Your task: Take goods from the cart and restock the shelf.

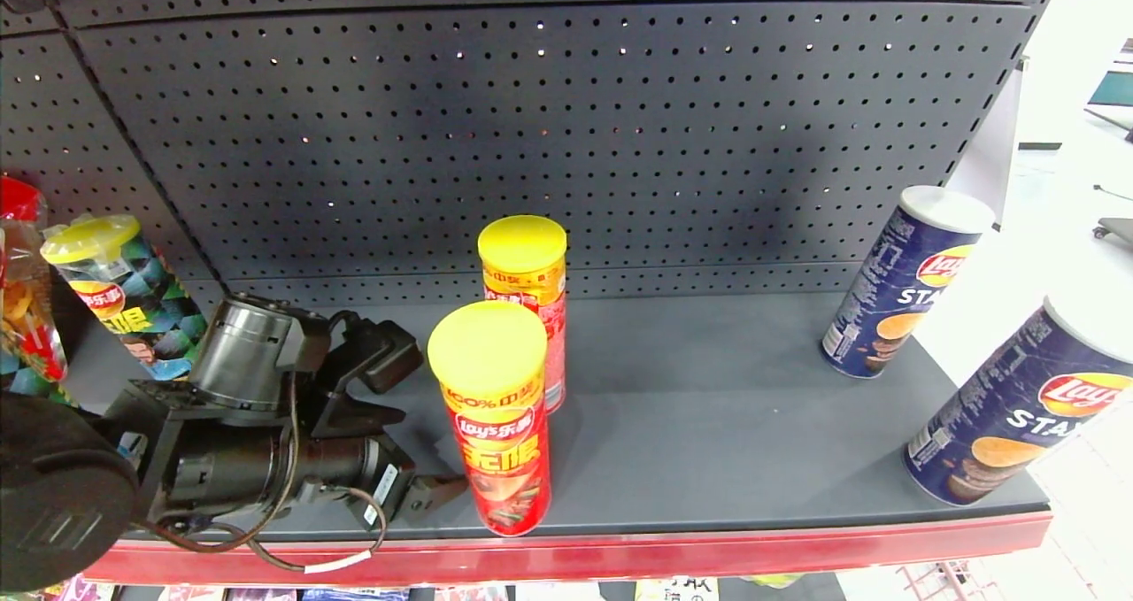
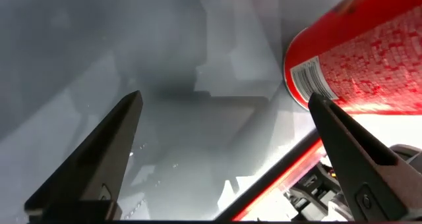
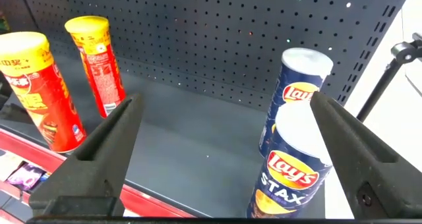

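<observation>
Shelf (image 1: pixel 708 424) with a pegboard back (image 1: pixel 531 123). Front red can (image 1: pixel 496 415), yellow lid, stands upright at the shelf's front edge. Second red can (image 1: pixel 527 300) stands just behind it at 12 o'clock. Two blue cans sit well apart from those at 3 o'clock: rear blue can (image 1: pixel 903 282) and front blue can (image 1: pixel 1018 406), both upright. Left gripper (image 2: pixel 224 97) lies low on the shelf at 9 o'clock of the front red can, fingers spread and holding nothing. One fingertip is just beside the can's base; contact unclear. Right gripper (image 3: pixel 225 97) is spread and holding nothing, facing the shelf with the blue cans nearest. Green can (image 1: pixel 124 309) stands in the next bay at 9 o'clock.
</observation>
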